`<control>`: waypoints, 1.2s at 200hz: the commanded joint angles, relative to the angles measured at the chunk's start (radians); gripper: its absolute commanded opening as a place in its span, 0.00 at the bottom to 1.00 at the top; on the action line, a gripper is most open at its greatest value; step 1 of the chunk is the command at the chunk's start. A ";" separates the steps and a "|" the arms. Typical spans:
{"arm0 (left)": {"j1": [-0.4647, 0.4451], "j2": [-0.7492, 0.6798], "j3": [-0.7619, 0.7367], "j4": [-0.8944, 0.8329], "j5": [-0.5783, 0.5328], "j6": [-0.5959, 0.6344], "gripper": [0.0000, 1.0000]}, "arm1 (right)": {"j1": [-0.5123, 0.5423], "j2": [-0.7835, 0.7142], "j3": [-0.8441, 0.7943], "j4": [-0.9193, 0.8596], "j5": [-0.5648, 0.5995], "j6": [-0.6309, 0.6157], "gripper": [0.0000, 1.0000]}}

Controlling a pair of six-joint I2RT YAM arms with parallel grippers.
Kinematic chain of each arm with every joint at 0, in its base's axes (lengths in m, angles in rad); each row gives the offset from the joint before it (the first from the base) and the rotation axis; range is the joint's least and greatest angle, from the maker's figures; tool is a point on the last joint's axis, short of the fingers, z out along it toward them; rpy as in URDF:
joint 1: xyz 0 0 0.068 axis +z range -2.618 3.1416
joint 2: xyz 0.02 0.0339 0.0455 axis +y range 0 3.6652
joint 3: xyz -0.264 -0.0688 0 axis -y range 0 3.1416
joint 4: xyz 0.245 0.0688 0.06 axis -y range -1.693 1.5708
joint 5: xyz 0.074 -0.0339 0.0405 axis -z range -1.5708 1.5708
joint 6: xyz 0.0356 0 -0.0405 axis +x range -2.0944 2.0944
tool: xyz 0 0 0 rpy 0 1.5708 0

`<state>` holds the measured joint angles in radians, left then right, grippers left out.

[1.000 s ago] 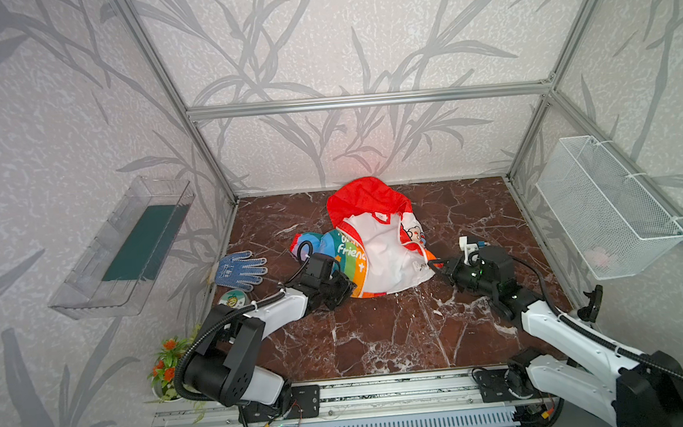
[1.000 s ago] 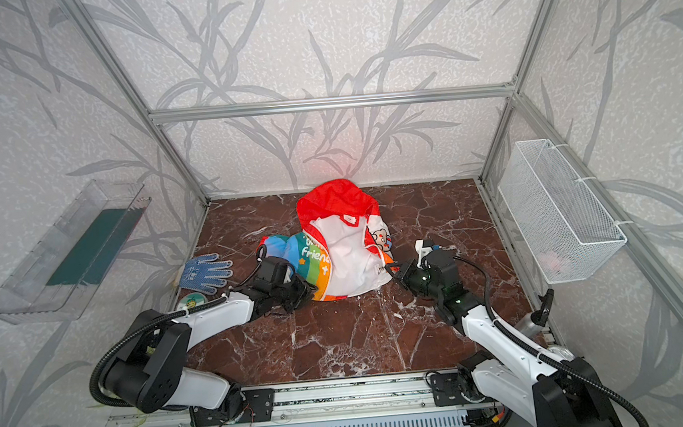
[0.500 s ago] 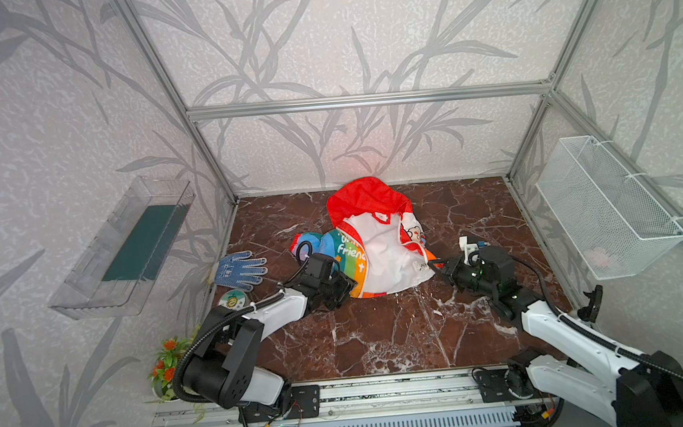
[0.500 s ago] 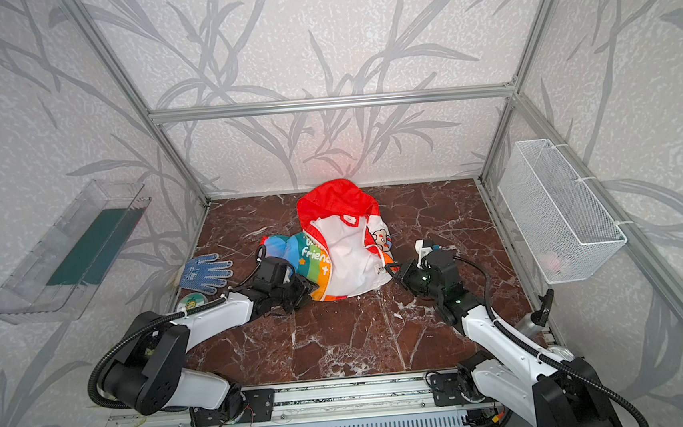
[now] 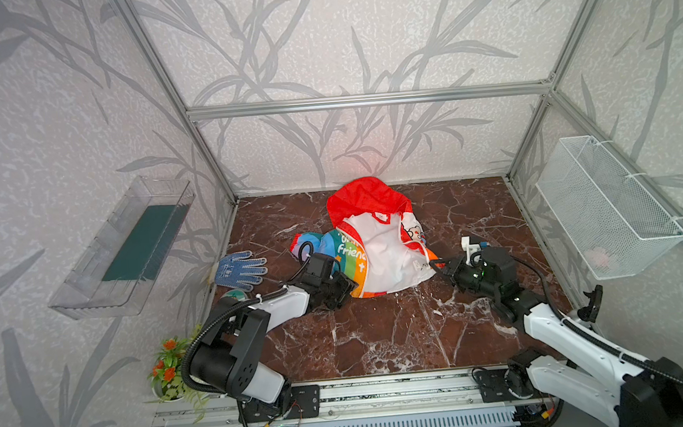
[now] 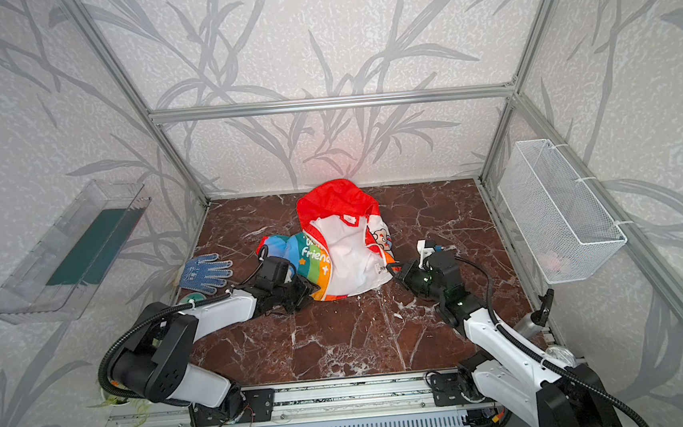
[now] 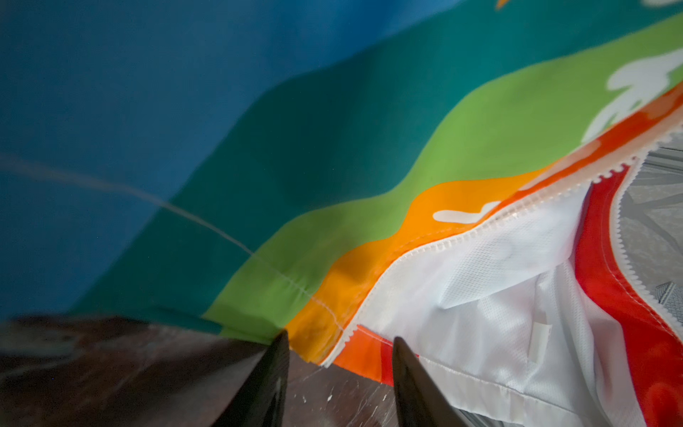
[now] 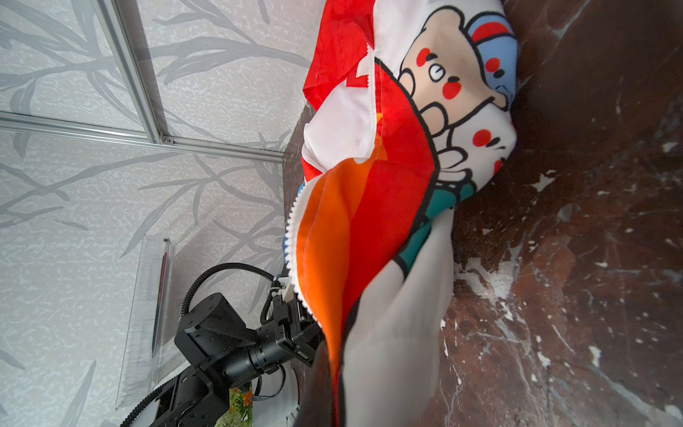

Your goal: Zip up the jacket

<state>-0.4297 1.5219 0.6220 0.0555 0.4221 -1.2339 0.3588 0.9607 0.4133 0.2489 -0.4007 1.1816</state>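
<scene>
The jacket lies crumpled mid-table in both top views, red hood to the back, white lining up, rainbow panel on its left. My left gripper sits at the rainbow panel's near corner. In the left wrist view it is open, and the orange hem corner with white zipper teeth lies just ahead of the fingertips, unclamped. My right gripper is shut on the jacket's right edge. In the right wrist view the orange-red cloth runs into the gripper, zipper teeth along its edge.
A blue dotted glove lies at the table's left edge, a small round disc below it. A clear tray hangs on the left wall, a white wire basket on the right wall. A potted plant stands outside front left.
Both arms and the jacket stay almost where they were. The left gripper's jaws now stand a little wider at the hem corner.
</scene>
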 commanded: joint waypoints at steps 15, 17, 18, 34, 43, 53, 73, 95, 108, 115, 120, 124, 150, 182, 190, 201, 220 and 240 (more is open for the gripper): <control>0.003 0.034 0.011 0.053 0.028 -0.012 0.39 | -0.001 -0.020 -0.014 -0.010 0.018 0.000 0.00; 0.002 0.038 0.011 0.054 0.029 -0.013 0.38 | -0.001 -0.020 -0.016 -0.010 0.019 0.001 0.00; 0.001 0.040 0.012 0.054 0.030 -0.014 0.38 | -0.001 -0.020 -0.016 -0.010 0.019 0.001 0.00; -0.006 0.071 0.030 0.051 0.045 -0.014 0.37 | -0.001 -0.019 -0.016 -0.012 0.018 -0.002 0.00; -0.007 0.081 0.036 0.050 0.050 -0.014 0.36 | -0.001 -0.017 -0.017 -0.009 0.022 -0.001 0.00; -0.007 0.089 0.040 0.049 0.053 -0.013 0.34 | -0.001 -0.015 -0.018 -0.005 0.021 0.001 0.00; -0.008 0.096 0.045 0.056 0.060 -0.009 0.24 | -0.001 -0.014 -0.016 -0.001 0.021 0.004 0.00; -0.008 0.100 0.035 0.095 0.064 -0.020 0.20 | -0.001 -0.010 -0.016 0.002 0.021 0.004 0.00; -0.008 0.105 0.030 0.114 0.070 -0.025 0.14 | -0.001 -0.007 -0.016 0.002 0.018 0.003 0.00; -0.009 0.104 0.030 0.116 0.070 -0.025 0.10 | -0.001 -0.007 -0.017 0.001 0.016 0.003 0.00; -0.008 0.103 0.031 0.116 0.070 -0.023 0.07 | -0.001 -0.008 -0.017 0.002 0.015 0.004 0.00; -0.009 0.100 0.032 0.116 0.070 -0.022 0.05 | -0.002 -0.010 -0.018 0.001 0.015 0.004 0.00; -0.004 0.068 0.047 0.103 0.055 0.000 0.00 | -0.001 -0.023 -0.018 -0.014 0.027 0.000 0.00; 0.024 -0.091 0.086 -0.089 -0.078 0.102 0.00 | -0.001 -0.043 -0.019 -0.039 0.031 -0.001 0.00; 0.034 -0.145 0.097 -0.168 -0.134 0.135 0.00 | -0.001 -0.046 -0.018 -0.044 0.026 0.000 0.00; 0.045 -0.209 0.108 -0.274 -0.210 0.166 0.00 | -0.001 -0.046 -0.022 -0.045 0.020 0.002 0.00; 0.094 -0.273 0.106 -0.398 -0.193 0.215 0.00 | -0.001 -0.038 -0.025 -0.039 0.006 0.001 0.00; 0.152 -0.316 0.085 -0.489 -0.146 0.249 0.00 | -0.002 -0.028 -0.024 -0.032 -0.007 -0.002 0.00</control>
<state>-0.3286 1.2339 0.7254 -0.2092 0.2958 -1.0630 0.3588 0.9302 0.3977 0.2104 -0.3847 1.1843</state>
